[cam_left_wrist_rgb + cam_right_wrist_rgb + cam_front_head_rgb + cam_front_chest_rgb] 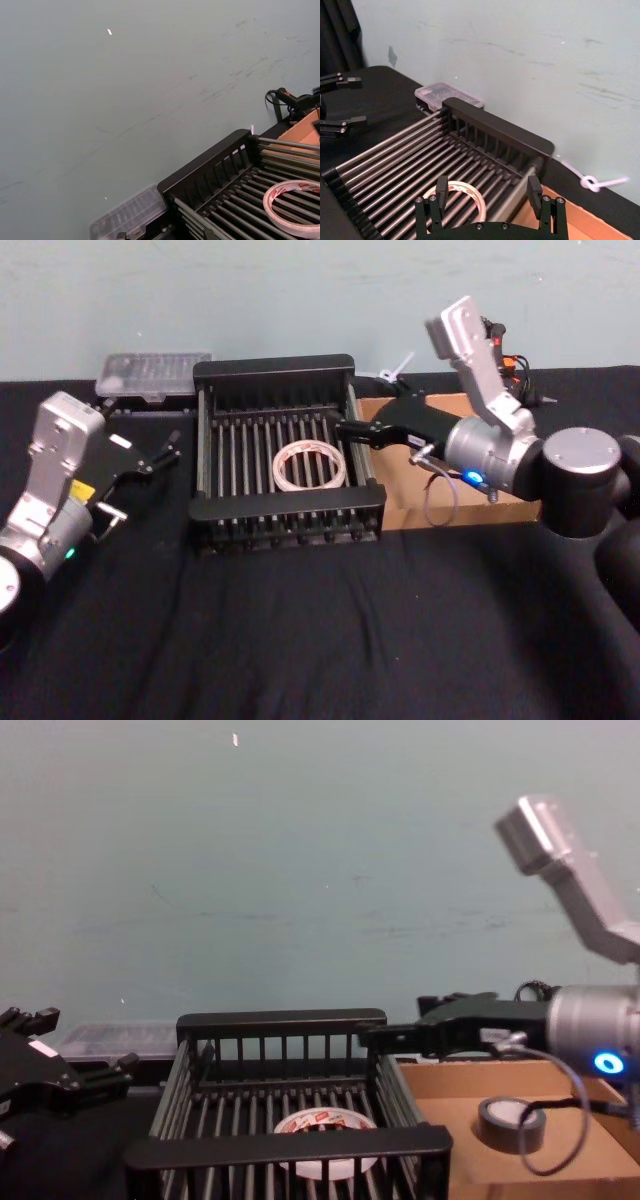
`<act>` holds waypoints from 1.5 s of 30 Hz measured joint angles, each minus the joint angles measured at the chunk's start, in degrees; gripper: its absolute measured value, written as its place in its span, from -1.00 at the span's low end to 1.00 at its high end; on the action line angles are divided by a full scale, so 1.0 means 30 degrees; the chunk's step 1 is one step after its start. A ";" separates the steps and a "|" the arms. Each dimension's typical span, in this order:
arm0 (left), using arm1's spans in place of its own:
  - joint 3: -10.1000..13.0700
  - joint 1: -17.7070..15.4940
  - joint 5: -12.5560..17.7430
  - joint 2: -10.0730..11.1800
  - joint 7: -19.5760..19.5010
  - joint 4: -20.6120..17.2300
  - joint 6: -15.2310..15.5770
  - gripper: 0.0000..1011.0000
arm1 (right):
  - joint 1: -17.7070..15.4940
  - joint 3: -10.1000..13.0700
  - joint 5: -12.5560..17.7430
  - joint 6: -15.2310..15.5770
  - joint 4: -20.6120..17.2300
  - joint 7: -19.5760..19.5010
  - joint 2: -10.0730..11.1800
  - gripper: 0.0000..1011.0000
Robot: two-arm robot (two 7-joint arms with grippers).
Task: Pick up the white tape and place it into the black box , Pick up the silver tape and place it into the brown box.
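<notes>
Both tapes lie in their boxes; both tools are empty.

The white tape [310,466] lies flat on the bars of the black box [283,368], and the silver tape [511,1121] lies flat inside the brown box [452,1082], so I judge both placements done. The right tool [488,196] hovers over the shared edge between the 2 boxes, fingers apart, holding nothing. The left tool [166,451] sits left of the crate above the tabletop [300,630], fingers apart and empty. The white ring looks light, thin and somewhat flexible, best pinched across its band; the silver roll looks denser and stiff, best gripped across its outer sides. The crate's thick rims and the cardboard's low walls crowd the right tool; open room lies upward and toward the robot.
</notes>
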 joint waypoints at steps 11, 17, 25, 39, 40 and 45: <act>0.0000 0.0000 0.0001 0.0000 0.0000 0.0001 0.0000 0.98 | -0.1831 0.1563 0.0639 -0.0050 -0.2241 -0.1118 0.1232 0.98; -0.0001 0.0000 0.0000 0.0000 0.0001 0.0000 0.0000 0.98 | -0.2760 0.2615 0.0772 -0.0316 -0.2677 -0.2156 0.1541 0.98; 0.0000 0.0001 0.0000 0.0000 0.0000 0.0000 0.0000 0.98 | -0.3499 0.3484 0.0362 -0.0706 -0.2510 -0.3201 0.1644 0.98; 0.0000 0.0000 0.0000 0.0000 0.0001 0.0001 0.0000 0.98 | -0.3568 0.3677 -0.2254 -0.2987 -0.0800 -0.5496 0.0814 0.98; -0.0001 0.0000 0.0000 -0.0001 0.0000 0.0001 0.0000 0.98 | -0.3549 0.3677 -0.2398 -0.3085 -0.0711 -0.5592 0.0772 0.98; 0.0000 0.0000 0.0000 0.0000 0.0000 0.0001 0.0000 0.98 | -0.3337 0.3627 -0.3314 -0.3790 0.0027 -0.6081 0.0511 0.98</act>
